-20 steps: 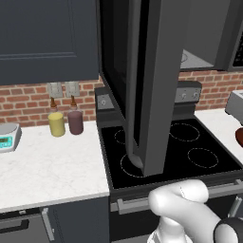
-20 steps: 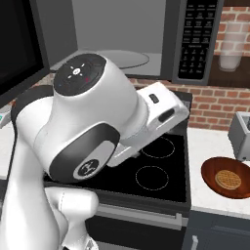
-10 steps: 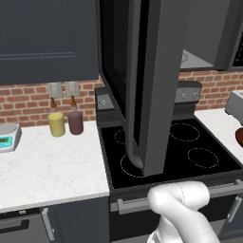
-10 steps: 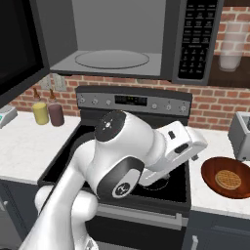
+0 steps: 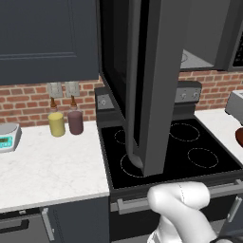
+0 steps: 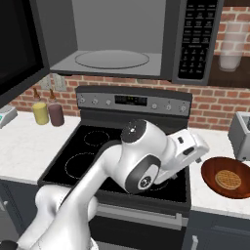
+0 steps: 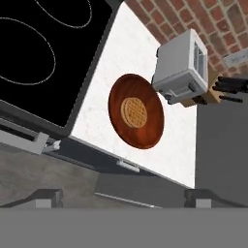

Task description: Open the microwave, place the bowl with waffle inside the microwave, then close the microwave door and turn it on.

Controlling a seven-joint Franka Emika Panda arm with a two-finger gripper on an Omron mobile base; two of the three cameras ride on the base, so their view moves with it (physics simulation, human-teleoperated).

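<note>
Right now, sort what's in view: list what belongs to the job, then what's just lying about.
Job: microwave, microwave door swung open, bowl with waffle, open end effector.
Lying about: stove, toaster, yellow bottle, purple bottle, scale.

White robot arm [image 6: 141, 161] built of smooth, rounded, glossy segments. A dark grey band rings the large joint, whose cap carries a small dark disc with whitish marks. The wrist ends in a boxy white hand housing [image 6: 188, 149]. Two small dark finger tips [image 7: 48, 196] are blocky.
</note>
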